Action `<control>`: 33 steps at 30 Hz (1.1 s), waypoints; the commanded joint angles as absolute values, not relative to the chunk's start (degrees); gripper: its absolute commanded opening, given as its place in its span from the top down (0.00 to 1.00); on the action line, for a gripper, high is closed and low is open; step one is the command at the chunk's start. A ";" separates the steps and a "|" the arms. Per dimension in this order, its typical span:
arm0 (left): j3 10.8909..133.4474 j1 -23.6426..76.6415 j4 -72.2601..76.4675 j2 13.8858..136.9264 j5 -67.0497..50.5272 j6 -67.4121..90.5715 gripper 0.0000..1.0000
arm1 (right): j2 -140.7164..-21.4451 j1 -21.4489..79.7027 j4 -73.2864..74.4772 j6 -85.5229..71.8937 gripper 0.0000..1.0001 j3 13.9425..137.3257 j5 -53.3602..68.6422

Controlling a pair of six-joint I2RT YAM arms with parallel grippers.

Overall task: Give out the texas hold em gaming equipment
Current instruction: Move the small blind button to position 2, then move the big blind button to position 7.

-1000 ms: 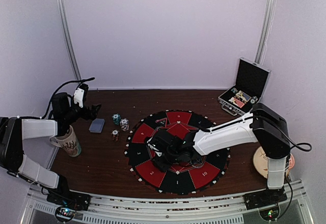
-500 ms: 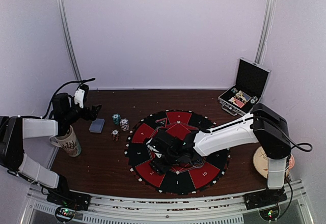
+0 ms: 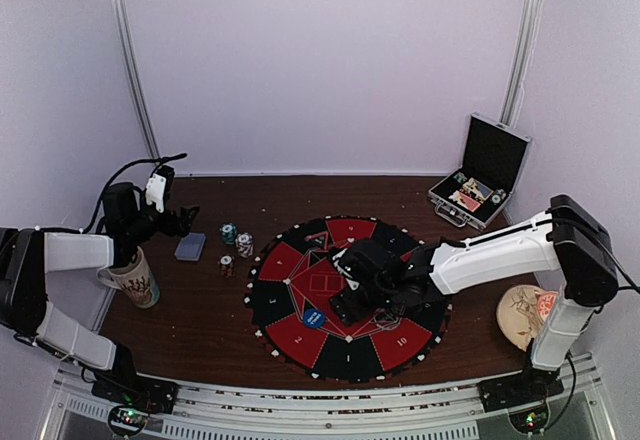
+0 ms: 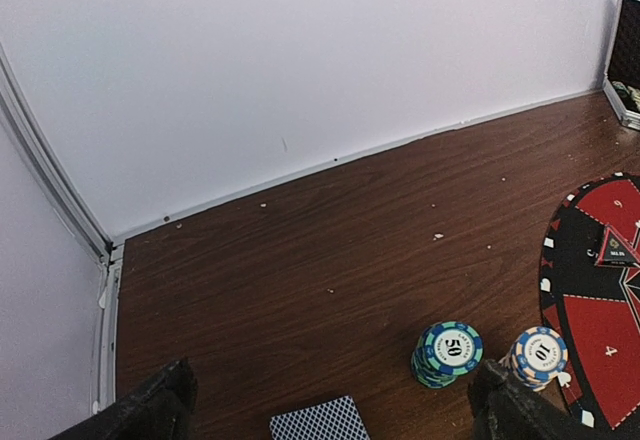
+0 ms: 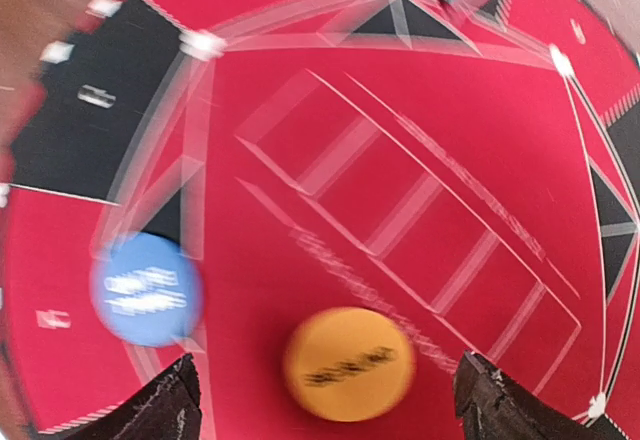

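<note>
A round blue button disc (image 3: 314, 316) lies on the red-and-black round mat (image 3: 290, 260); it also shows in the right wrist view (image 5: 146, 288). A round orange disc (image 5: 349, 363) lies on the mat's red centre between my right fingers. My right gripper (image 5: 328, 380) is open and empty above it, over the mat's middle in the top view (image 3: 345, 307). My left gripper (image 3: 185, 220) is open and empty, held above the table left of the mat. Below it are a teal chip stack (image 4: 447, 352), a white-edged stack (image 4: 538, 355) and a card deck (image 4: 318, 422).
A third small chip stack (image 3: 227, 265) sits by the mat's left edge. A patterned mug (image 3: 135, 280) stands under my left arm. An open silver-edged case (image 3: 480, 175) is at the back right. A plate (image 3: 530, 315) lies at the right edge.
My right gripper has moved right across the mat. The blue disc now lies uncovered at the mat's lower left. The left arm has not moved.
</note>
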State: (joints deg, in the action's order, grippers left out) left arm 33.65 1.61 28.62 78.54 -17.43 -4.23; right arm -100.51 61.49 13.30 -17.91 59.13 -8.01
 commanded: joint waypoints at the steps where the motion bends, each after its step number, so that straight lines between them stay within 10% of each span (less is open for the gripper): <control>1: 35.33 1.87 30.24 78.71 -16.88 -4.85 0.02 | -101.51 59.61 12.53 -19.10 0.11 56.43 -8.68; 33: 35.60 1.86 30.24 79.53 -16.99 -4.92 0.02 | -105.02 58.62 10.90 -19.69 0.46 56.10 -3.71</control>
